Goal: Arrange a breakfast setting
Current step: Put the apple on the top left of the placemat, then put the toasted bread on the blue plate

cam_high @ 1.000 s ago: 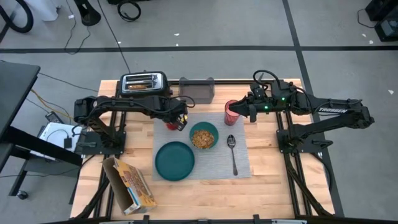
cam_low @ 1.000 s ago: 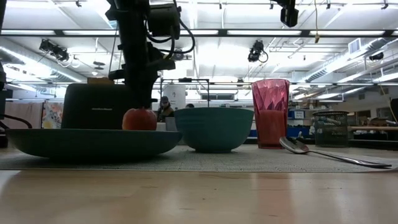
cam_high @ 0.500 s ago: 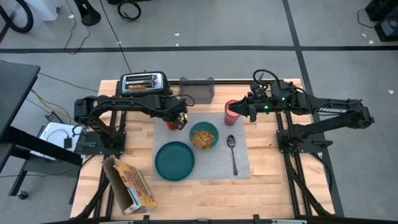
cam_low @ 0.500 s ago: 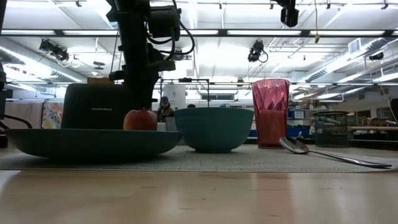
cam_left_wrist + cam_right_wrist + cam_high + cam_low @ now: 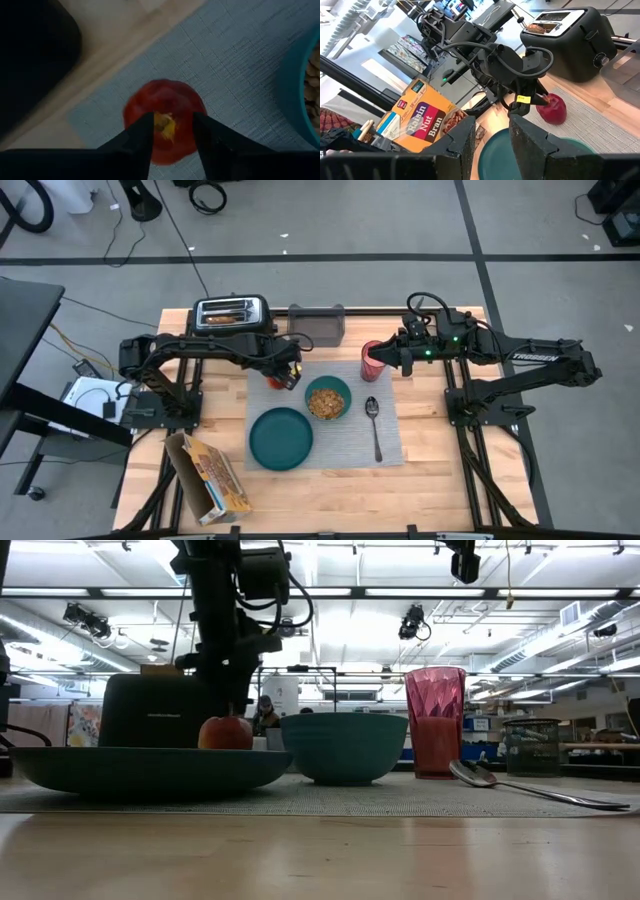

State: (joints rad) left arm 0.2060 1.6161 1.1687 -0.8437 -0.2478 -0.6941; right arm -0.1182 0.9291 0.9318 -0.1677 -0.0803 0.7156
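A small red fruit (image 5: 165, 97) sits on the far left corner of the grey placemat (image 5: 385, 435), resting on its underside. My left gripper (image 5: 172, 130) points down over it, open, one finger on each side of the stem hollow. On the placemat are a teal plate (image 5: 281, 438), a teal bowl (image 5: 345, 388) of cereal, a metal spoon (image 5: 375, 425) and a red cup (image 5: 371, 362). A toast slice (image 5: 224, 318) stands in the toaster. My right gripper (image 5: 492, 127) hangs open in the air by the cup, with nothing between its fingers. My left gripper comes at the fruit from above, its fingertips (image 5: 142, 135) over the fruit's top on either side of the stem hollow (image 5: 166, 126). I cannot tell whether they touch it. The fruit stands upright on the placemat.
A black toaster (image 5: 232, 311) and a small grey tray (image 5: 318, 323) stand along the far edge. An open cereal box (image 5: 210, 475) stands at the near left. Bare wood shows at the table's near edge and right side.
My left gripper has opened a little above the fruit without moving away. The fruit has stayed on the placemat corner.
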